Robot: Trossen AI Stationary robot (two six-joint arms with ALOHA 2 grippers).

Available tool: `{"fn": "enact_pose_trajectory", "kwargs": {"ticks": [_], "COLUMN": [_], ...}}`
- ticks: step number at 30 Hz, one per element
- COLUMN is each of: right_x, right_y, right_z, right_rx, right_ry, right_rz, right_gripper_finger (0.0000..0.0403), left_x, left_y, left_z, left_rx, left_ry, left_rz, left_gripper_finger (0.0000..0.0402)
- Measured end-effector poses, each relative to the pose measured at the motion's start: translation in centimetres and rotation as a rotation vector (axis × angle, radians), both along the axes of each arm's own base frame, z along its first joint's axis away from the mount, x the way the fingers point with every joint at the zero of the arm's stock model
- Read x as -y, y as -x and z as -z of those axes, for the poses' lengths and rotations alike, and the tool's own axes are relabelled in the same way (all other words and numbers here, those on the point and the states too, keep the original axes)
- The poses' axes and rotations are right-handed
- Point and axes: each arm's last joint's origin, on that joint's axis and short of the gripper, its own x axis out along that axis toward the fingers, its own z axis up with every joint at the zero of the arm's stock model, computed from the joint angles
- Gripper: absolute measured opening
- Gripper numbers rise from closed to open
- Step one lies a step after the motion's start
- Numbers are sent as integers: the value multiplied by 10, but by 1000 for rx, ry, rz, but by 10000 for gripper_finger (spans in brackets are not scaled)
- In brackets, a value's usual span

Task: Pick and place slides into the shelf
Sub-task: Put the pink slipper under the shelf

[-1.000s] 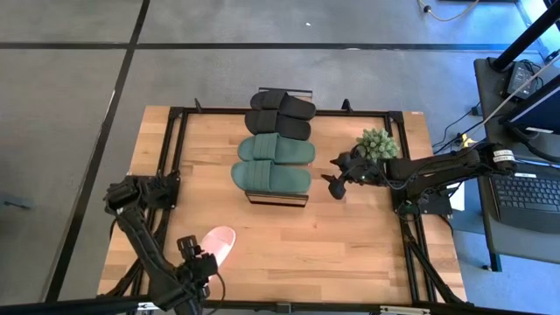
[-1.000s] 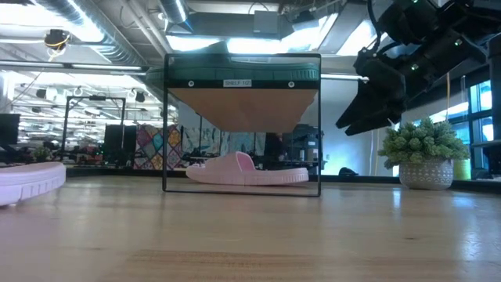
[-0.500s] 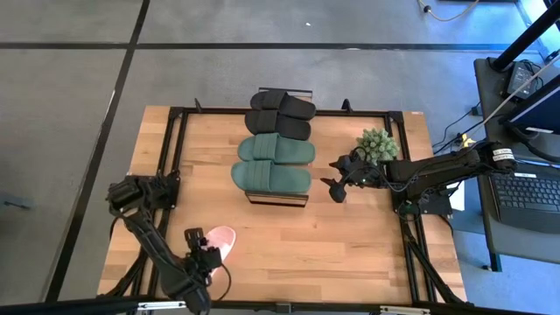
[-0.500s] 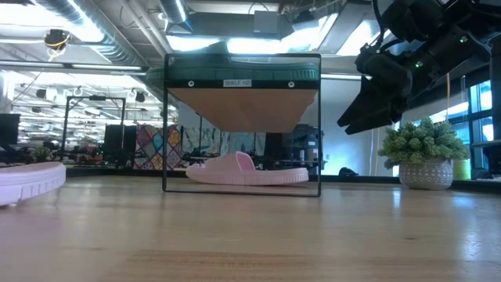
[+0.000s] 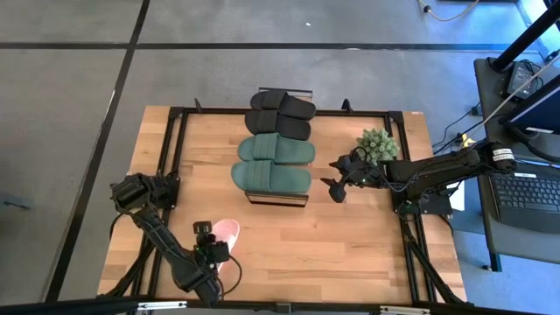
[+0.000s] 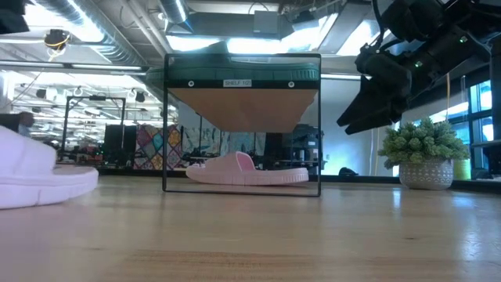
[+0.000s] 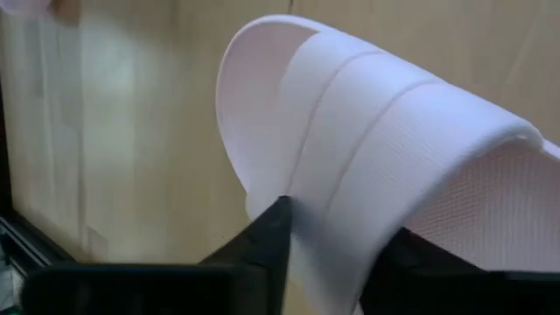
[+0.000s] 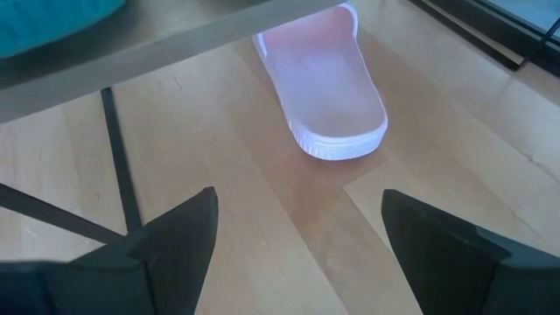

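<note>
Item: pale pink slide (image 5: 227, 234), near front edge of counter (image 5: 350, 236), strap pinched in my left tool (image 7: 328, 254); right tool (image 5: 336, 186) open, idle beside shelf (image 5: 276, 198); handling: keep grip firm, lift clear, carry level toward shelf's bottom tier w/ its mate (image 6: 246, 170).

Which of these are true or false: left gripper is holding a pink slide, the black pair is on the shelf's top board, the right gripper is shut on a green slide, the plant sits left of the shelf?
1. The left gripper grips the pink slide by its strap. True.
2. The black slides lie on the shelf. True.
3. The right gripper is shut on a green slide. False: it hangs open and empty beside the shelf.
4. The potted plant sits left of the shelf. False: it stands on the right.
</note>
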Motion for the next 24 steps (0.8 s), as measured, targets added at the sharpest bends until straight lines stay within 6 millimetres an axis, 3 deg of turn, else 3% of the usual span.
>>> {"fn": "enact_pose_trajectory", "kwargs": {"ticks": [6, 12, 16, 24], "right_x": [-1, -5, -7, -14], "right_y": [0, 0, 0, 0], "right_z": [0, 0, 0, 0], "right_rx": [8, 6, 5, 6], "right_ry": [-17, -17, -17, -4], "right_rz": [8, -9, -23, -65], "right_gripper_finger": [317, 317, 317, 317], "left_x": [-9, -15, -17, -12], "left_y": [-9, -8, 0, 4], "left_z": [0, -6, -28, -65], "left_rx": [1, 14, -11, 172], "left_ry": [-6, -46, -127, 19], "left_rz": [-35, -150, -302, -376], "left_gripper_finger": [10, 6, 5, 3]}}
